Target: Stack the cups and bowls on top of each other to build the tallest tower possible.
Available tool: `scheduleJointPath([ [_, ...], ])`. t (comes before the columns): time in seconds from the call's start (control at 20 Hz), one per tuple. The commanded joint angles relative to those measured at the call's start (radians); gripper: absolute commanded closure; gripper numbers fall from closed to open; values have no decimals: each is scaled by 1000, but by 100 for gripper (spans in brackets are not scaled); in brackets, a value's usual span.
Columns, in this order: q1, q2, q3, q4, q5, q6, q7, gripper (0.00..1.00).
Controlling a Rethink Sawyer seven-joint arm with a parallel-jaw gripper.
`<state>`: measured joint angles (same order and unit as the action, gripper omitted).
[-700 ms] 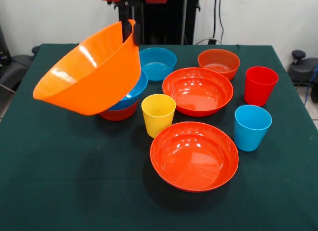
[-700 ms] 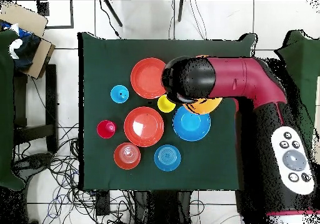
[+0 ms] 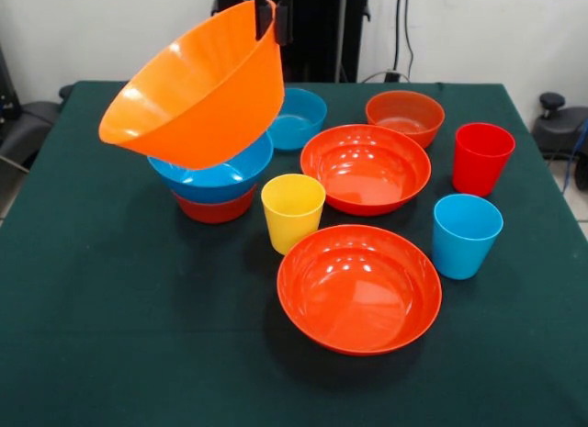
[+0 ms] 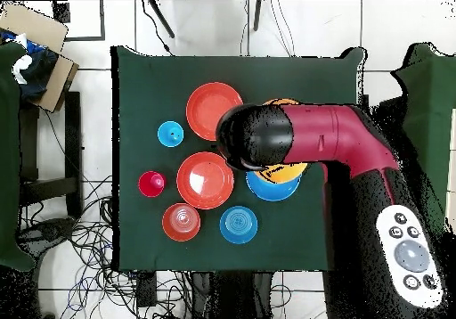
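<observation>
My gripper (image 3: 273, 23) is shut on the far rim of the huge orange bowl (image 3: 197, 92) and holds it tilted, its lower side touching or just above the large blue bowl (image 3: 216, 177). That blue bowl sits nested in a small red-orange bowl (image 3: 216, 209). The yellow cup (image 3: 292, 211), light blue cup (image 3: 466, 234) and red cup (image 3: 481, 158) stand upright and apart. Two wide red-orange bowls (image 3: 366, 167) (image 3: 358, 287), a small blue bowl (image 3: 299, 117) and a small red-orange bowl (image 3: 404, 115) stand singly. In the overhead view the arm (image 4: 303, 137) hides the gripper and the yellow cup.
The green-covered table (image 3: 92, 308) has its front edge some way in front of the near wide bowl. A cardboard box (image 4: 36, 39) and cables (image 4: 80, 235) lie on the floor beside the table.
</observation>
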<state>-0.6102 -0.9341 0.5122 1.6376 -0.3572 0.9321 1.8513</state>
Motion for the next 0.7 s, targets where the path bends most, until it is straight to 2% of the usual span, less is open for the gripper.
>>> scheduleJointPath([
  [0.05, 5, 9, -27, 113, -9, 18, -18, 100],
  [0.7, -3, 35, -61, 149, -65, -68, 7, 100],
])
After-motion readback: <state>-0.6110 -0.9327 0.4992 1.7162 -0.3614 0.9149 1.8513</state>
